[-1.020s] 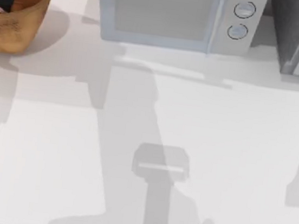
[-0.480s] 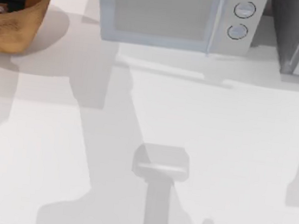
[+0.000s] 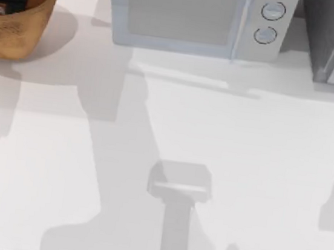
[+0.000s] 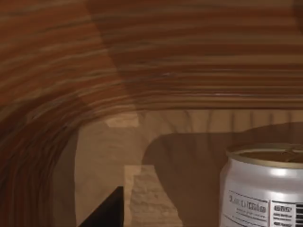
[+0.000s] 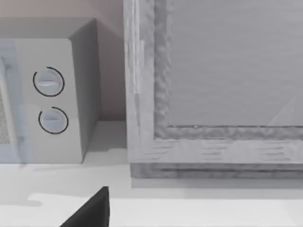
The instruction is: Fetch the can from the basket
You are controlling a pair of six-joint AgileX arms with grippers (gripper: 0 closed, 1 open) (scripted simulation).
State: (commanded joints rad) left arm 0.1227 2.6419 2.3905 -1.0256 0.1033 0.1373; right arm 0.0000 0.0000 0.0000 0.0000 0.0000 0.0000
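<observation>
Wood-grained orange-brown basket (image 3: 20, 28) holds the left pincer (image 3: 5, 0) beside the small silvery can (image 4: 262, 189); grip unreadable, so a nudge could topple it.

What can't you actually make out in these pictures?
- Small silvery can: its lower part is cut off by the left wrist view's edge.
- Orange-brown wood-grained basket: the top view's left edge crops it.
- Left gripper: its fingers' state is unclear inside the basket.
</observation>
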